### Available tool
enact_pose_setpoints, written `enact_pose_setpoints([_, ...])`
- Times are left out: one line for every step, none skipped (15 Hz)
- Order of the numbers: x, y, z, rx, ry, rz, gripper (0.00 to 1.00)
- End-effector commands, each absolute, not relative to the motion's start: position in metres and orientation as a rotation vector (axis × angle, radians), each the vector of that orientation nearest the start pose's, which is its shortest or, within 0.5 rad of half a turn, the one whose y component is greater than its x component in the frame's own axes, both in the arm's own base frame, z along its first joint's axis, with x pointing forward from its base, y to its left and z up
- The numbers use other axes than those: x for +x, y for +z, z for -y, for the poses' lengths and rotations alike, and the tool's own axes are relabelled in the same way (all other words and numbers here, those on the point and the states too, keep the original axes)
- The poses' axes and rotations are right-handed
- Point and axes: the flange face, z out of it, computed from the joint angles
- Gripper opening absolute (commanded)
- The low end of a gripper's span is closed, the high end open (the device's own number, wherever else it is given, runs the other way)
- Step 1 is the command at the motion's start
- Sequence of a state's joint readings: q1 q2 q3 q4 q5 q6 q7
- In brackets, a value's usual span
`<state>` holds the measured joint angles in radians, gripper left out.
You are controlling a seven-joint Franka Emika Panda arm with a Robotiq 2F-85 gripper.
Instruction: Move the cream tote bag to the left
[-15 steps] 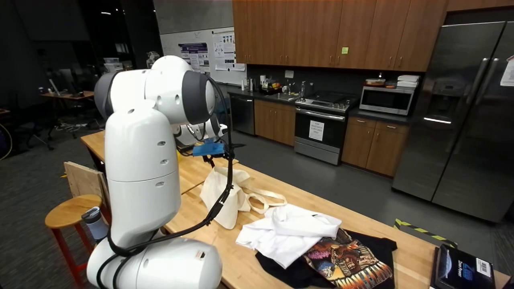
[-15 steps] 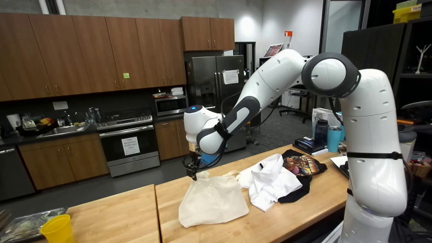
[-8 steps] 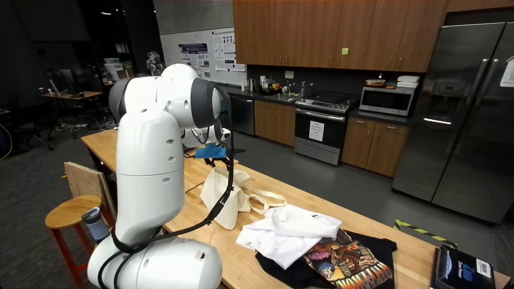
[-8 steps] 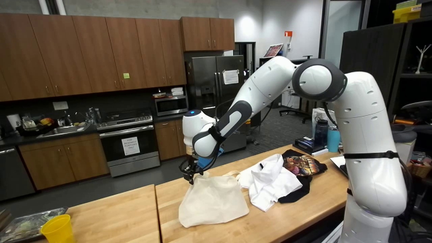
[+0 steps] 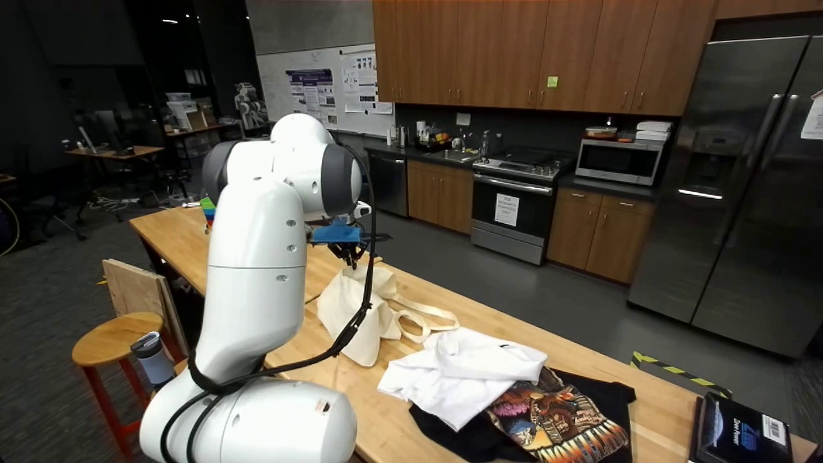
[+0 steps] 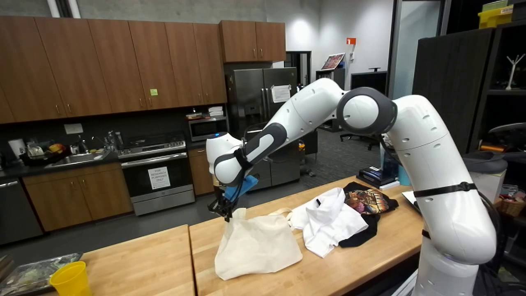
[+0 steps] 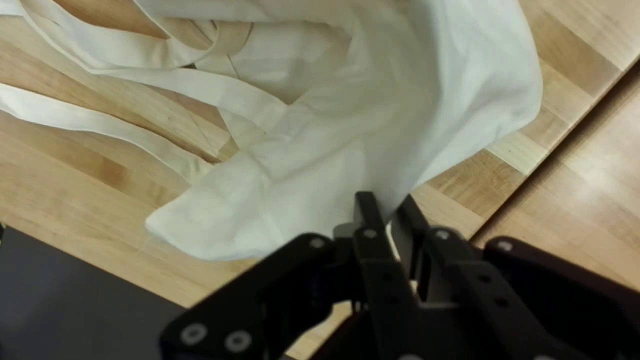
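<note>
Against a second ago, the hand [image 6: 227, 218] stands farther left of the white shirt [image 6: 328, 218] in an exterior view, and the cream tote bag [image 6: 259, 246] has shifted slightly with it. The hand points down, fingers [image 7: 367, 210] nearly together and, as far as the blurred wrist view shows, clamped on a fold of the bag. Floppy and creased, the bag sits on the wooden tabletop [image 6: 139, 263] just left of the shirt, its flat cloth handles [image 7: 215, 87] trailing toward it. Partly under the shirt's right side lies a black T-shirt [image 6: 367, 201] with a colourful print.
</note>
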<state>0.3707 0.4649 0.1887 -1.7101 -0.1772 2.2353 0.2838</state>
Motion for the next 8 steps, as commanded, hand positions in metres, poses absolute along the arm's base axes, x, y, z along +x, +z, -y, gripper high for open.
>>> enact_pose_setpoints([0.599, 0.36, -0.373, -3.114, -0.141, 0.63, 0.0])
enact_pose_setpoints([0.602, 0.367, -0.381, -3.111, -0.154, 0.645, 0.0])
enact_pose_setpoints([0.605, 0.375, -0.39, -3.103, -0.18, 0.651, 0.0])
enact_pose_setpoints([0.608, 0.383, -0.398, -3.106, -0.197, 0.669, 0.0])
enact_pose_setpoints([0.61, 0.389, -0.405, -3.107, -0.205, 0.693, 0.0])
enact_pose_setpoints([0.612, 0.396, -0.412, -3.106, -0.233, 0.72, 0.0])
enact_pose_setpoints([0.614, 0.404, -0.419, -3.114, -0.257, 0.738, 0.0])
enact_pose_setpoints([0.618, 0.413, -0.425, -3.119, -0.291, 0.761, 0.0])
